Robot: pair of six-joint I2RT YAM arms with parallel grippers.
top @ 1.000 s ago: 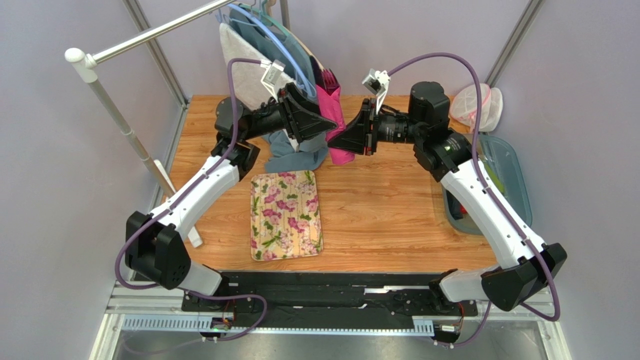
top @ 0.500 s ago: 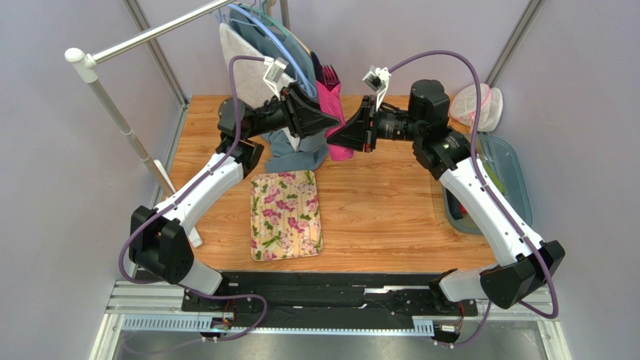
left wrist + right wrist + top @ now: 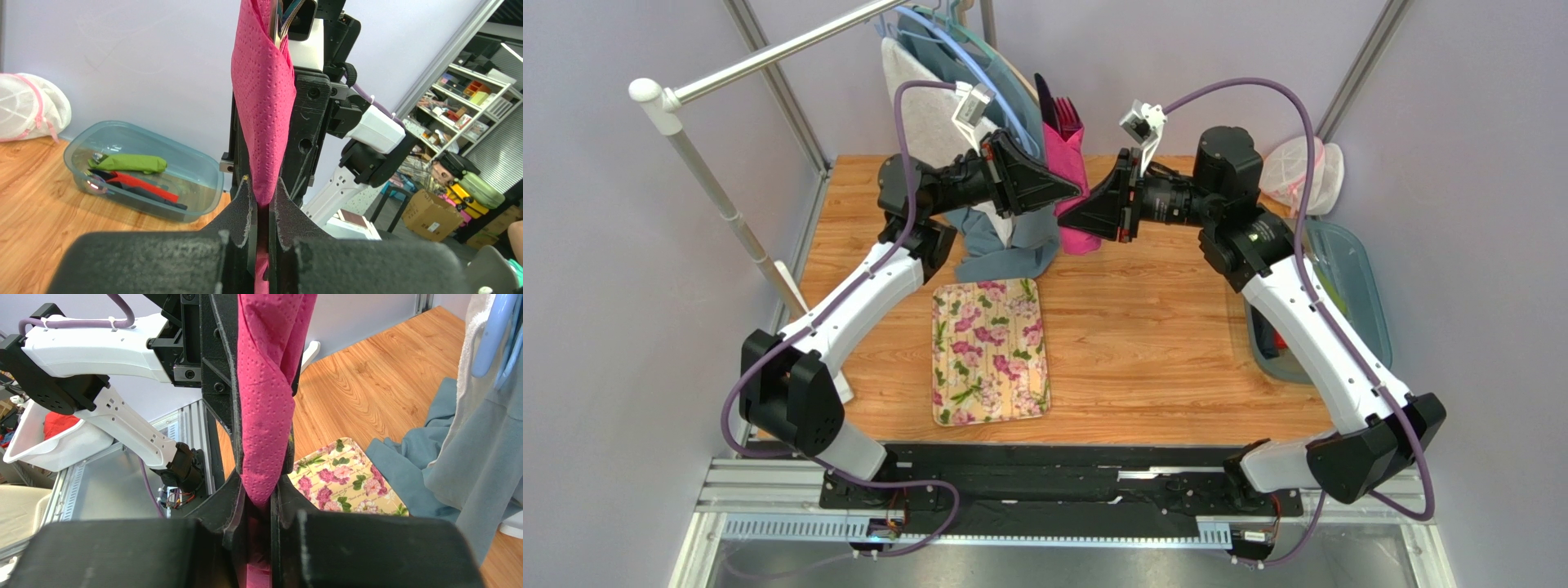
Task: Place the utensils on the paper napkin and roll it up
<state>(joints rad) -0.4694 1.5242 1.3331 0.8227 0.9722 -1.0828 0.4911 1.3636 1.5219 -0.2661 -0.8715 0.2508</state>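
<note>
we hold the paper napkin point(image 3: 1070, 147) as an upright pink roll between both arms, above the far side of the table point(image 3: 1161, 331). the left gripper point(image 3: 262, 197) and the right gripper point(image 3: 259, 499) each pinch its lower part tight, from opposite sides. since a second ago both have risen a little, and the roll with them, so the dark tips of the utensils point(image 3: 1054, 113) poke out higher at its top. the flowered mat point(image 3: 989, 349) lies where it was.
</note>
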